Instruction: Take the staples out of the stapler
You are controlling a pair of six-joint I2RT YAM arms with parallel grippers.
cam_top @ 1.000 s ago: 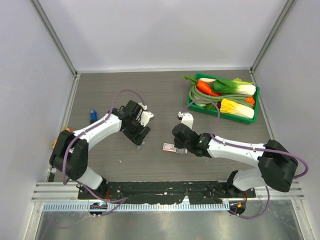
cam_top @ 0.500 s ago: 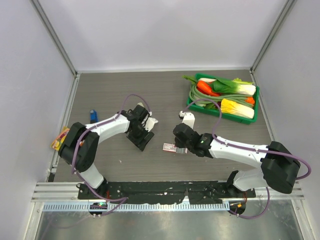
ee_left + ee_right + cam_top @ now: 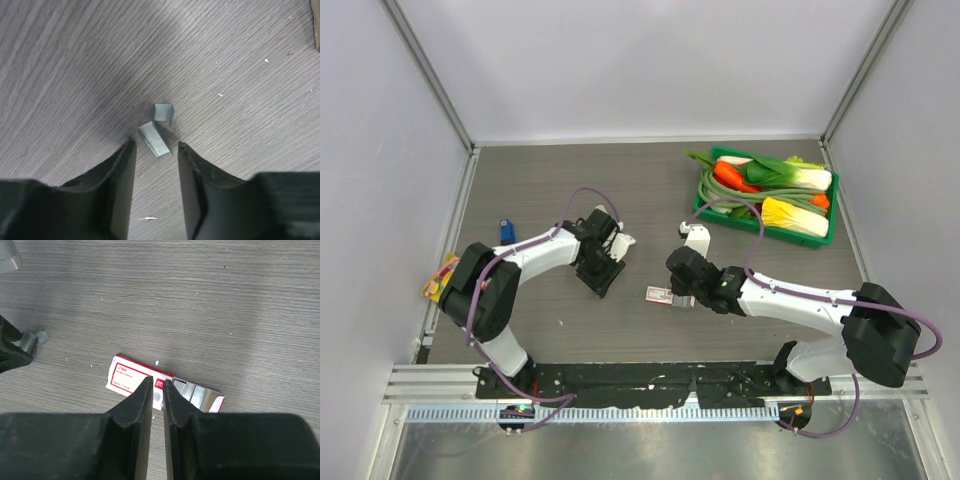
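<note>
Above 2 staples (image 3: 156,141), left tool (image 3: 156,145) nose-down

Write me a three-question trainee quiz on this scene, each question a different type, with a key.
1. True or false: the left gripper is shut tight on the staple pieces.
2. What lies directly under the right gripper? A. a red-and-white box; B. a carrot; C. a coil of cable.
3. Fill in the blank: the vegetables at the far right sit in a ___ tray.

Key: 1 false, its jaws stand apart and the pieces lie loose at their tips; 2 A; 3 green.
</note>
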